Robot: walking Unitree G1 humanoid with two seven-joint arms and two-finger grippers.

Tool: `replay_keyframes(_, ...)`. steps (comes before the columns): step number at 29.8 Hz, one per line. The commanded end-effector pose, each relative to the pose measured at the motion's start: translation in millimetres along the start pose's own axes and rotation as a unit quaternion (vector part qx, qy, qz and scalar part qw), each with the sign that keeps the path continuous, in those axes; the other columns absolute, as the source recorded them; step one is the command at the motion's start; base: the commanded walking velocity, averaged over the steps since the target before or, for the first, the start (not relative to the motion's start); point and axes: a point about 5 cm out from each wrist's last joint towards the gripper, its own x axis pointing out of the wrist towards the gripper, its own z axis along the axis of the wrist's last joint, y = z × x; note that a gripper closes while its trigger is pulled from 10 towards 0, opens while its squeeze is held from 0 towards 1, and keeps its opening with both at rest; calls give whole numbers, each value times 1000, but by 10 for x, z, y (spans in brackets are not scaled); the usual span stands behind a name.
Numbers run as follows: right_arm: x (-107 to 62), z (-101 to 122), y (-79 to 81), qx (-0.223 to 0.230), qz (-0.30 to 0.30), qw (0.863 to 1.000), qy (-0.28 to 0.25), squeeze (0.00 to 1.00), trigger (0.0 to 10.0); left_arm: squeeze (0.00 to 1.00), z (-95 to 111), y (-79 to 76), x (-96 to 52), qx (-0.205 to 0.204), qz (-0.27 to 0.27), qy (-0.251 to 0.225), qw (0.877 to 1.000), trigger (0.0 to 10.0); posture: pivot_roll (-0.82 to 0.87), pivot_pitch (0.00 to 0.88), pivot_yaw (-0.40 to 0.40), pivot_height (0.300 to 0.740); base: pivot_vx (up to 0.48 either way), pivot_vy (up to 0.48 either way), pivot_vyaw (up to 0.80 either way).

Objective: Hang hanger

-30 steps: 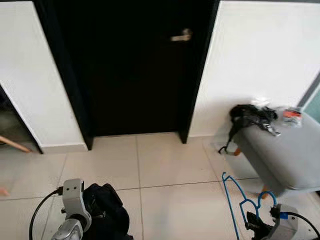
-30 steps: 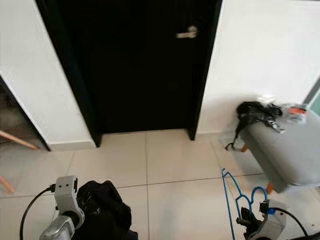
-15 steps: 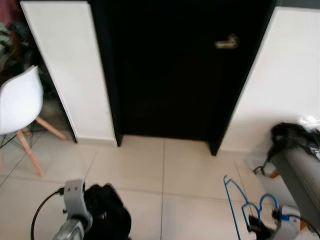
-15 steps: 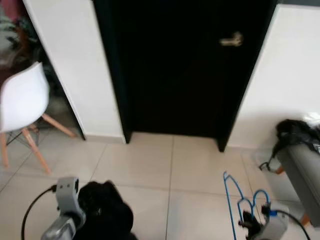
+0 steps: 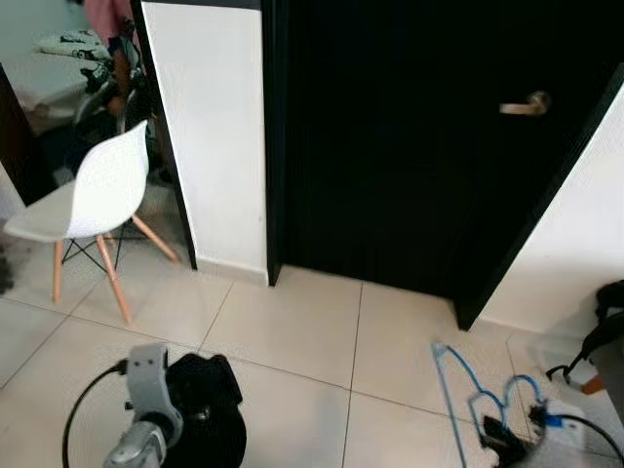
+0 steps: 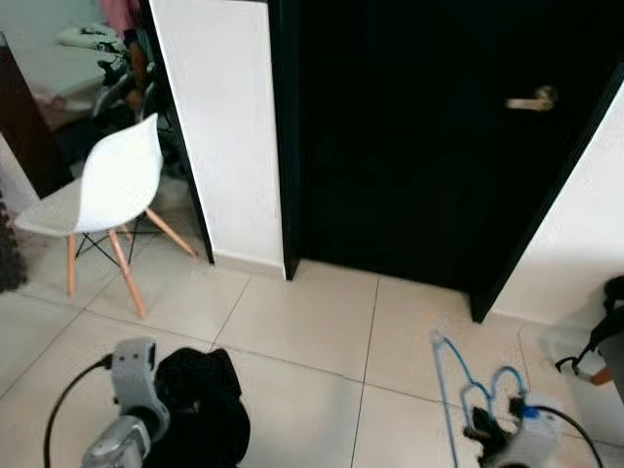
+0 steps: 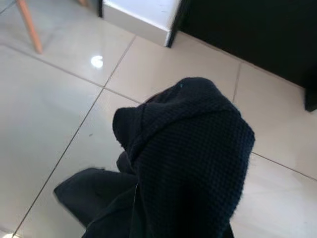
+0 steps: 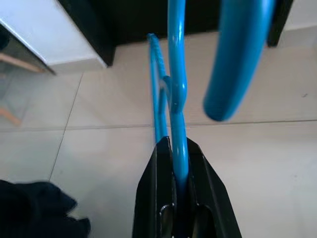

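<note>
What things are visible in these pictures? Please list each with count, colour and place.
thin blue plastic hanger: one, blue, held at lower right, above the floor
dark knitted garment: one, black, draped on the left arm
moulded white chair with wooden legs: one, white, far left
door: one, black, ahead, metal handle
tiled floor: beige
left gripper: covered by garment
right gripper: jaws shut on hanger

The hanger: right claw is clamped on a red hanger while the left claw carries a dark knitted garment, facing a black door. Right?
Not quite: the hanger is blue, not red, as the right wrist view shows. The rest stands: the right claw is clamped on it, the left claw carries the dark knitted garment, and the black door is ahead.
</note>
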Motion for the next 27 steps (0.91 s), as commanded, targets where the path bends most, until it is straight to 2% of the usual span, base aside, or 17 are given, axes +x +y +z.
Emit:
replay_keyframes(1, 5, 10, -4, 0, -1, 1000, -2, 0, 10000, 0, -2, 27, -18, 9, 2, 2, 1000, 10000, -3, 34, -49, 740, 0, 0, 725)
replay_keyframes(27, 41, 59, -3, 2, -6, 1000, -11, 0, 10000, 0, 33, 17, 9, 12, 4, -1, 1000, 10000, -13, 54, -33, 740, 0, 0, 724)
